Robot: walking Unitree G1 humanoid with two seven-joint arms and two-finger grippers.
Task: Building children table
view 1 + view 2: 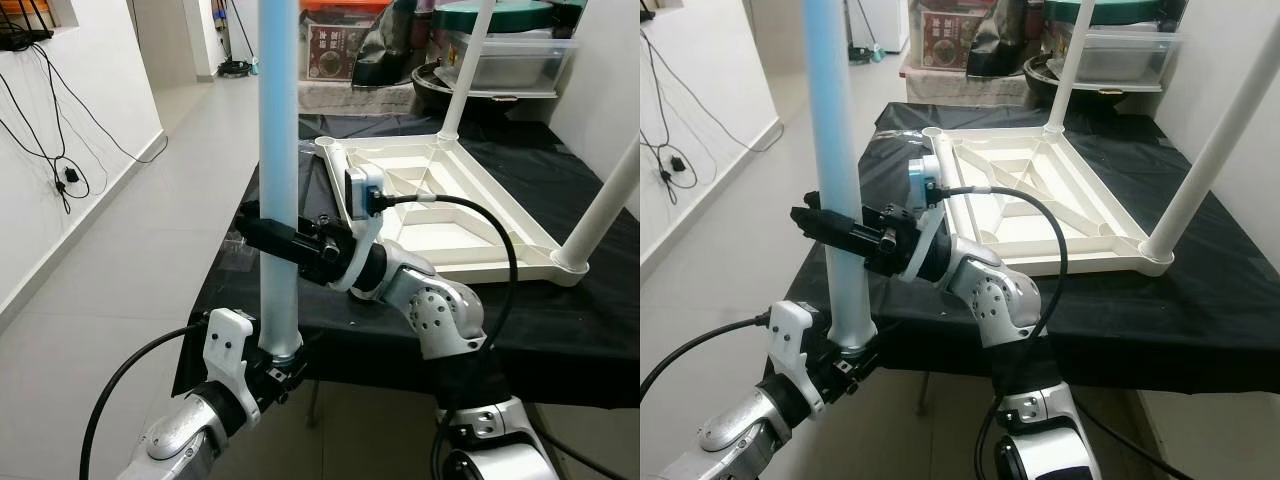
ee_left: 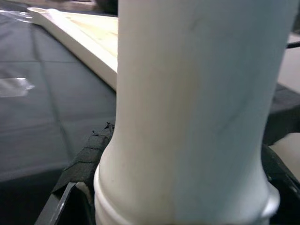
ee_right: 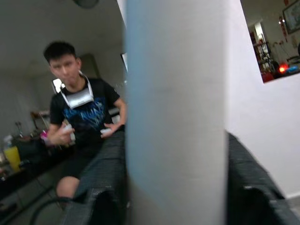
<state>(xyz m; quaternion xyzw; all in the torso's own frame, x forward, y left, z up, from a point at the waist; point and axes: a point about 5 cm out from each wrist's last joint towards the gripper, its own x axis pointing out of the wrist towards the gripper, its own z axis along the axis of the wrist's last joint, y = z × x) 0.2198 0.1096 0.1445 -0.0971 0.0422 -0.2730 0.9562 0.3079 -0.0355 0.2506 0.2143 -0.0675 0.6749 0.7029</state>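
Observation:
A pale blue-white table leg [image 1: 278,150] stands upright in front of the black-clothed table, held by both grippers. My left gripper [image 1: 281,368] is shut on the leg's lower end, at its collar. My right gripper [image 1: 262,230] reaches across from the right and is shut on the leg at mid-height. The white table top [image 1: 452,268] lies upside down on the cloth. Two white legs stand in its sockets, one at the far corner [image 1: 466,70] and one at the near right corner [image 1: 606,200]. The near left corner socket [image 1: 326,144] is empty. In the wrist views the leg [image 2: 197,117] [image 3: 178,117] sits between the fingers [image 3: 246,178].
The black cloth [image 1: 590,330] covers the worktable. Boxes, a pot and a plastic tub [image 1: 510,60] crowd its far end. Tiled floor [image 1: 150,240] is open to the left, with cables on the white wall [image 1: 60,170]. A person [image 3: 79,126] sits facing me in the right wrist view.

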